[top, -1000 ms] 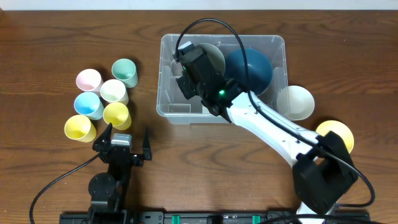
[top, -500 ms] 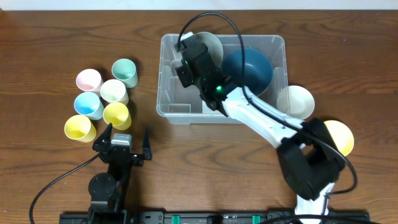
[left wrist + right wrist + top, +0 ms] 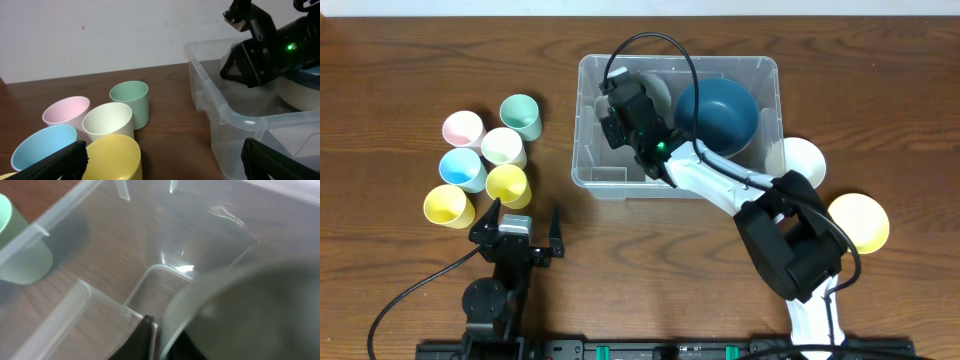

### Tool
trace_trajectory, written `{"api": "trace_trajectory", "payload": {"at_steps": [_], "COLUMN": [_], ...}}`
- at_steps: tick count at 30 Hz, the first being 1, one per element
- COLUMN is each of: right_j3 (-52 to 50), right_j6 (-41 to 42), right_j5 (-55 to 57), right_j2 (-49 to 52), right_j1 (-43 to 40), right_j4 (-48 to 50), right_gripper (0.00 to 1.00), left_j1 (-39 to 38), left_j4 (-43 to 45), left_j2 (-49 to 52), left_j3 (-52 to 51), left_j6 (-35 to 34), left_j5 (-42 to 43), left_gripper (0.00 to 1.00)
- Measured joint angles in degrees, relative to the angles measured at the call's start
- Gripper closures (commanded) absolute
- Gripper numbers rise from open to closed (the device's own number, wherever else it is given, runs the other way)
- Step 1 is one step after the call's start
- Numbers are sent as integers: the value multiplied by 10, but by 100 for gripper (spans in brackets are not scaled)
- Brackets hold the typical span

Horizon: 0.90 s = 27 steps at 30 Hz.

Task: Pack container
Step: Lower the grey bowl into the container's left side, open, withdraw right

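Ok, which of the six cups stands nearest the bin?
The mint green cup. It is the only green one and stands on the side of the group facing the bin; the rest stand farther off.

Pastel cups (image 3: 107,121) clustered left; clear container (image 3: 234,114) right, right arm (image 3: 267,52) above

Overhead: straight down, far, whole table; bin (image 3: 603,176) upper centre, cups (image 3: 503,147) left.
Left wrist: low, near tabletop, facing across cups (image 3: 107,120) to bin (image 3: 235,117) at right.
Right wrist: very close, inside bin (image 3: 60,212), angled down; bowl (image 3: 240,310) rim lower right.
Shared: green cup (image 3: 521,115) (image 3: 129,100) (image 3: 20,250) in all three.
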Motion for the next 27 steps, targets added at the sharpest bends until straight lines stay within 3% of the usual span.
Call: {"api": "trace_trajectory", "payload": {"at_steps": [12, 16, 21, 27], "right_j3": [0, 9, 81, 205], "right_j6": [0, -1, -2, 7], "right_j5": [0, -1, -5, -36], "right_j2": [6, 6, 1, -61], "right_j1": [-1, -1, -1, -2], "right_j4": [7, -33, -179, -427], "right_gripper": [64, 64, 55, 41], "left_j1": [0, 0, 0, 0], "left_j4": [0, 0, 0, 0], "left_j2": [0, 0, 0, 0], "left_j3": [0, 0, 0, 0], "left_j6": [0, 0, 0, 0], "left_j5": [0, 0, 0, 0], "left_gripper": [2, 2, 2, 2]}}
